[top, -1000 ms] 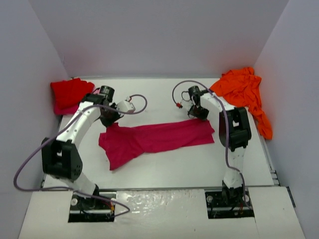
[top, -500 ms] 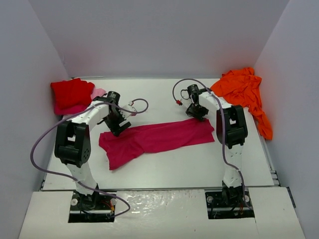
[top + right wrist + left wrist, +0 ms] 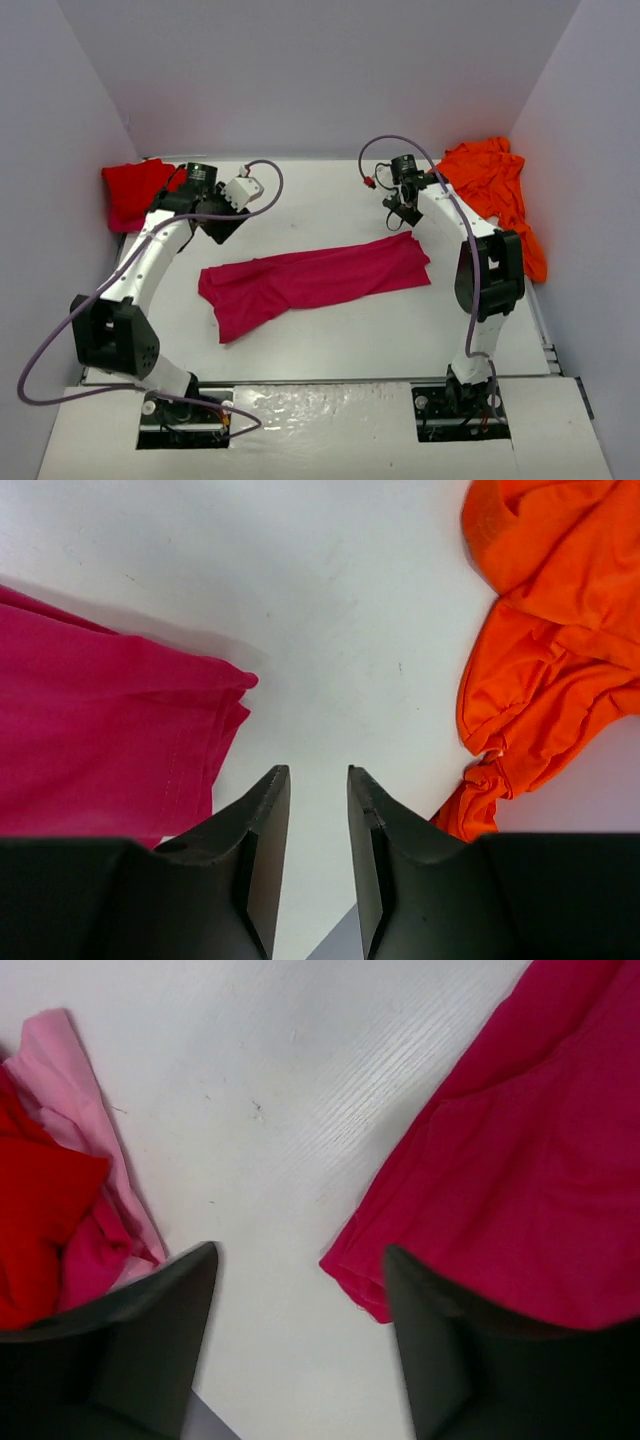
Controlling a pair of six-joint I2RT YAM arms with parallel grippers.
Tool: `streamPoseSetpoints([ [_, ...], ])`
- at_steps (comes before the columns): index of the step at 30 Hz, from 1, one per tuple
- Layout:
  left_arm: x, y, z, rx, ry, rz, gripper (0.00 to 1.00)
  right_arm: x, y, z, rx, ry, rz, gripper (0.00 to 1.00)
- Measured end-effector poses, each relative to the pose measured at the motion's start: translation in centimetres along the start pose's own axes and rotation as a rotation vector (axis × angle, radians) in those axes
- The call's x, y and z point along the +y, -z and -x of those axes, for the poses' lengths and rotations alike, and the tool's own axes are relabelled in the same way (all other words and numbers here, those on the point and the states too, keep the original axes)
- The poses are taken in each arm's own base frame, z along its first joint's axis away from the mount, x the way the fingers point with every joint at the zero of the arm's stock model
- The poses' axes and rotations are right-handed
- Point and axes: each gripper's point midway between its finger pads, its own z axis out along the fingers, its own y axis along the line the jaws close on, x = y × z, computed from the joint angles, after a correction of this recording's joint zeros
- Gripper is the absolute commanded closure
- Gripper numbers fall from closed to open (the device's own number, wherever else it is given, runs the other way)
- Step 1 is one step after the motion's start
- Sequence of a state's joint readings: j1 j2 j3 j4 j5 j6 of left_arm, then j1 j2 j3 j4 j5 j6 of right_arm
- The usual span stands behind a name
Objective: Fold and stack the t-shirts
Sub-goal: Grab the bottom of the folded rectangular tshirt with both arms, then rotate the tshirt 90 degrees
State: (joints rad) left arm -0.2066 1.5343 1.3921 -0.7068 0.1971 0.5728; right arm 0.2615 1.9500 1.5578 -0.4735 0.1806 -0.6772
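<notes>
Two grippers hang empty: left gripper [image 3: 300,1260] spread wide, magenta t-shirt [image 3: 520,1160] just right of its jaws; right gripper [image 3: 318,775] barely parted, orange t-shirt [image 3: 550,630] to their right.

Bare table [image 3: 340,335] is left open along the near side and at the far middle, hemmed by walls [image 3: 320,80] on three sides. The centre is barred by the magenta-pink t-shirt [image 3: 315,280] spread crosswise, the far-left corner by the heaped red t-shirt [image 3: 135,185], the far-right edge by the orange t-shirt [image 3: 495,185]. Clear strips are seen beneath the left gripper [image 3: 300,1260] and the right gripper [image 3: 319,780], between the cloths.
</notes>
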Motion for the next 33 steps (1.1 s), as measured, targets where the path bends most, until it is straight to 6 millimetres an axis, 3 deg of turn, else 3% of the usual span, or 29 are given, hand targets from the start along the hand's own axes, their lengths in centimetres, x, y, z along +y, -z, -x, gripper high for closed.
streamPoseSetpoints([
  [1, -0.2, 0.6, 0.3, -0.015, 0.002, -0.006, 0.83, -0.3, 0.7, 0.1, -0.014, -0.005, -0.01, 0.83],
  [2, -0.5, 1.2, 0.6, -0.028, 0.003, -0.013, 0.85, -0.6, 1.4, 0.2, -0.027, -0.009, -0.02, 0.83],
  [3, -0.9, 1.8, 0.7, -0.038, 0.001, -0.023, 0.96, -0.7, 1.8, 0.2, -0.035, -0.009, -0.025, 0.86],
  [4, -1.3, 2.3, 0.7, -0.041, -0.003, -0.034, 1.0, -0.7, 2.2, 0.1, -0.04, -0.011, -0.028, 0.87],
  [9, -4.5, 2.6, -0.4, -0.012, -0.024, -0.128, 1.0, 1.0, 2.2, -0.9, -0.024, 0.013, 0.008, 0.92],
  [19, -11.3, -1.8, -4.9, 0.21, -0.06, -0.379, 1.0, 6.0, -0.8, -2.1, 0.048, 0.079, 0.144, 0.93],
  [27, -12.8, -4.0, -6.9, 0.308, -0.069, -0.45, 1.0, 8.4, -3.7, -3.3, 0.121, 0.102, 0.213, 0.91],
  [33, -13.1, -5.9, -9.2, 0.399, -0.041, -0.494, 1.0, 8.7, -4.1, -3.7, 0.15, 0.126, 0.221, 0.91],
])
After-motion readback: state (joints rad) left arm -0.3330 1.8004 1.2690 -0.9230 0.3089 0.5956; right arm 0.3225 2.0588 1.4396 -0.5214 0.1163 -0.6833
